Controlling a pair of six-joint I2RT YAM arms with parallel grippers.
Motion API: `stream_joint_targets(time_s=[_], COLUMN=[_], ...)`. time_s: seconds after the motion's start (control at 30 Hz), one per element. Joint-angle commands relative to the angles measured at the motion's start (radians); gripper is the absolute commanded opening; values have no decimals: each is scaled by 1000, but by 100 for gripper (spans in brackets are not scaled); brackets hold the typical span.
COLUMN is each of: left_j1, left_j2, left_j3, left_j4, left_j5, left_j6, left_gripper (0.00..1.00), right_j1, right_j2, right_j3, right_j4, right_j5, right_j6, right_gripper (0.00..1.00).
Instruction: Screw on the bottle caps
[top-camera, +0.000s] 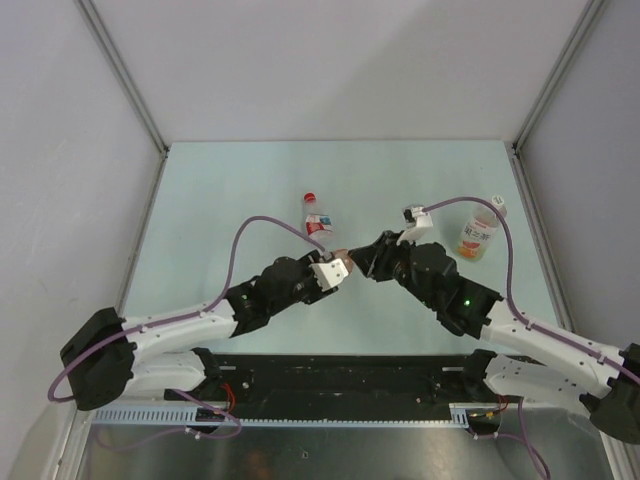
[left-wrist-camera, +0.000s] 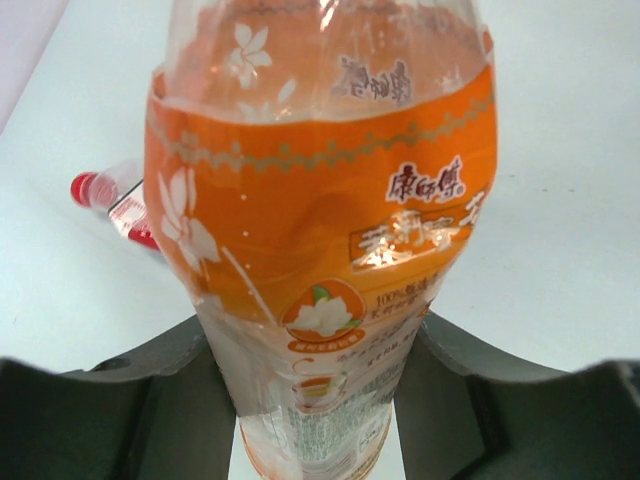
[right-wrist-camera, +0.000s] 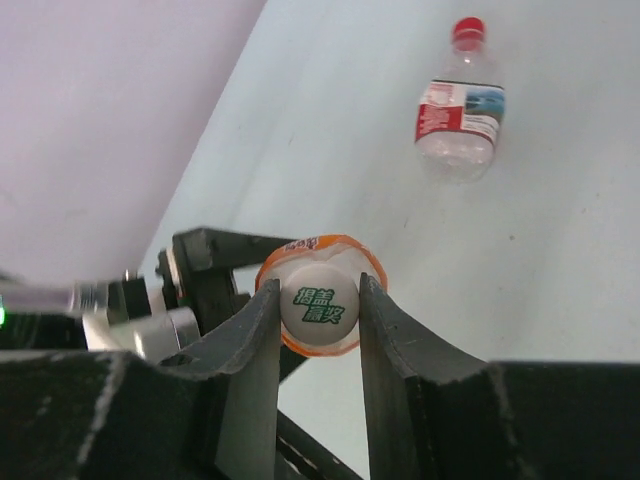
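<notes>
My left gripper (top-camera: 336, 268) (left-wrist-camera: 315, 338) is shut on a clear bottle with an orange label (left-wrist-camera: 320, 200) (top-camera: 341, 256) and holds it above the table, its neck pointing toward the right arm. My right gripper (top-camera: 362, 258) (right-wrist-camera: 320, 300) is shut on a white cap with green print (right-wrist-camera: 319, 304) that sits on that bottle's mouth. A bottle with a red-and-white label (top-camera: 318, 216) (right-wrist-camera: 460, 110) lies on the table with a red cap (right-wrist-camera: 467, 29) (left-wrist-camera: 84, 187) on it. A bottle with an orange label (top-camera: 478, 236) stands at the right with a white cap (top-camera: 497, 205) on it.
White walls and metal frame posts (top-camera: 125, 75) enclose the table on the left, back and right. The arms' purple cables (top-camera: 262, 222) arch above the table. A black base rail (top-camera: 340, 375) runs along the near edge.
</notes>
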Motion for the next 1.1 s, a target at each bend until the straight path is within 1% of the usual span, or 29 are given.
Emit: stream_joint_targets(time_s=[0.0, 0.1, 0.23, 0.33, 0.43, 0.47, 0.53, 0.67, 0.77, 0.83, 0.9, 0.97, 1.07], left_j1=[-68, -85, -110, -120, -125, -125, -125, -125, -125, -125, -123, -122, -115], left_j2=[30, 62, 106, 127, 129, 127, 122, 111, 57, 5, -44, -81, -100], left_j3=[58, 54, 52, 50, 42, 39, 28, -1, -51, -84, -104, -100, -46], left_j4=[290, 332, 372, 376, 377, 377, 377, 372, 366, 351, 318, 257, 90], left_j5=[-158, -214, -305, -305, -288, -286, -284, -308, -250, -207, -175, -151, -130], left_j6=[-5, -19, -31, -24, -37, -49, -66, -114, -182, -238, -300, -355, -445], left_gripper=[0, 0, 0, 0, 0, 0, 0, 0, 0, 0, 0, 0, 0], right_j1=[8, 9, 10, 9, 9, 9, 6, -3, -34, -55, -67, -79, -96], right_j2=[84, 121, 149, 162, 176, 180, 178, 126, 56, 0, -55, -105, -174], right_j3=[4, 4, 4, 15, 52, 67, 97, 129, 145, 151, 154, 154, 153], right_j4=[-39, -46, -24, 9, 1, 0, -29, -22, -30, -44, -62, -86, -140], right_j5=[257, 312, 370, 370, 355, 346, 331, 264, 174, 127, 106, 124, 182], right_j6=[373, 487, 561, 554, 504, 476, 408, 246, 158, 113, 64, 35, 4], right_gripper=[0, 0, 0, 0, 0, 3, 17, 50, 74, 87, 94, 96, 98])
